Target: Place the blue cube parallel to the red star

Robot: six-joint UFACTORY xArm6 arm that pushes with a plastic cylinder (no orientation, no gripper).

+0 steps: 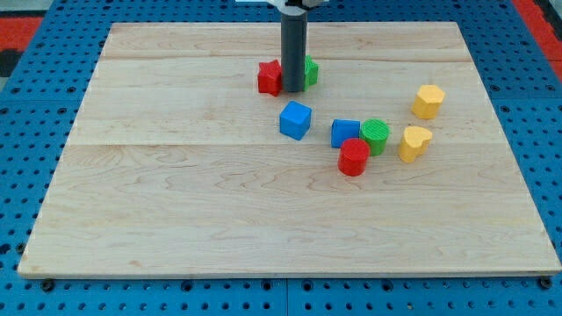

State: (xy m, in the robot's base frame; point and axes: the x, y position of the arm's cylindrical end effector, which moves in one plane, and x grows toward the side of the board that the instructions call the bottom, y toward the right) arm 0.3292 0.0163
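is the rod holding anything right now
Nothing is held. My tip has no hand; it stands between the red star and a green block.

blue cube (295, 120), red star (270, 77), pale wood board (176, 202)

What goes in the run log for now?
my tip: between red star and green block | blue cube: below tip, untouched

Robot lab or test bench, not a home. Pale wooden table (176, 219) sits on a blue perforated base (544, 132) with a regular hole grid, red panels at the top corners. Small coloured plastic blocks scattered on the wood; dark rod comes down from above.
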